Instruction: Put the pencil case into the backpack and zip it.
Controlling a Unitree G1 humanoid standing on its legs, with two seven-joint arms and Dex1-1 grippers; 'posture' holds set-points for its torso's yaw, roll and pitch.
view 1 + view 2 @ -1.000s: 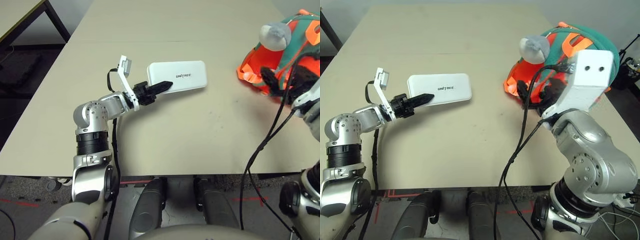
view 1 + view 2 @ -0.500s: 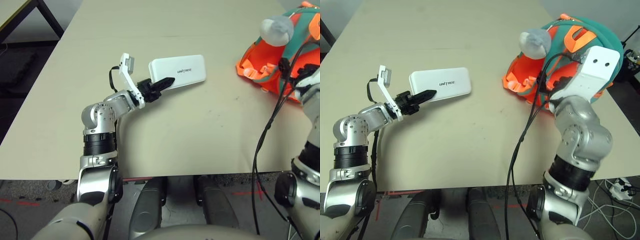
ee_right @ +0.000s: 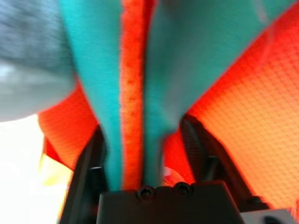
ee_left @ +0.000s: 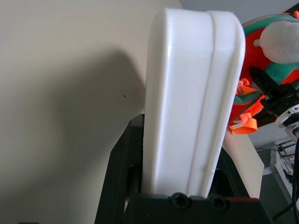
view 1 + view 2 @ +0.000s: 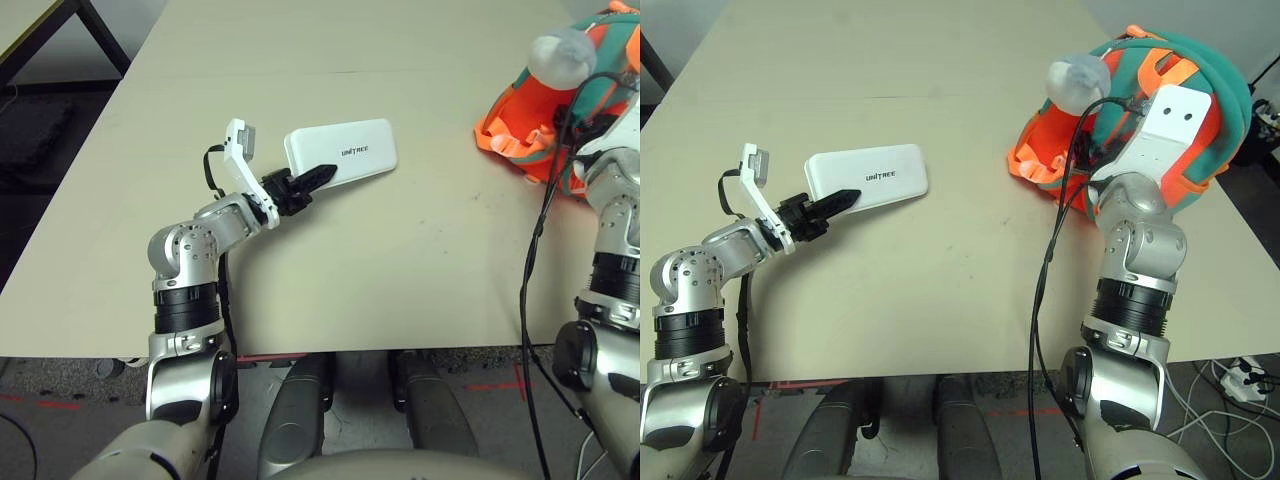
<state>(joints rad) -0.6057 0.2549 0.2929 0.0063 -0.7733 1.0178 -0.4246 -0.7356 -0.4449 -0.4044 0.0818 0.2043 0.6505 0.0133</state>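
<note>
**Pencil case gripped at its near end; right claw set about a backpack fold**

The left gripper (image 5: 840,199) is seen clenched on the pencil case (image 5: 868,178): in the left wrist view the two black fingers (image 4: 119,175) are pressed against the flat faces of the white case (image 4: 191,102), one on each side, with the case's near short end seated between them. In the head views the case, lettered "UNITREE", is shown at about 10 o'clock of the tan table (image 5: 940,260), its long axis running toward 2 o'clock from the gripper; whether its far end rests on the tabletop cannot be told.

The right gripper (image 3: 145,154) is shown pushed into the backpack (image 5: 1180,70), at about 2 o'clock of the table. A teal fold with an orange zipper strip (image 3: 133,88) is seen passing between its partly opened fingers (image 3: 91,158), both of which lie against fabric; a firm clamp on the fold cannot be confirmed. Orange mesh lining (image 3: 243,116) lies beside it.

A grey round plush tag (image 5: 1077,78) is attached at the backpack's 10 o'clock side. A black cable (image 5: 1045,270) is draped from the right wrist across the table's near edge. Bare tabletop lies between case and backpack, which are well apart.
</note>
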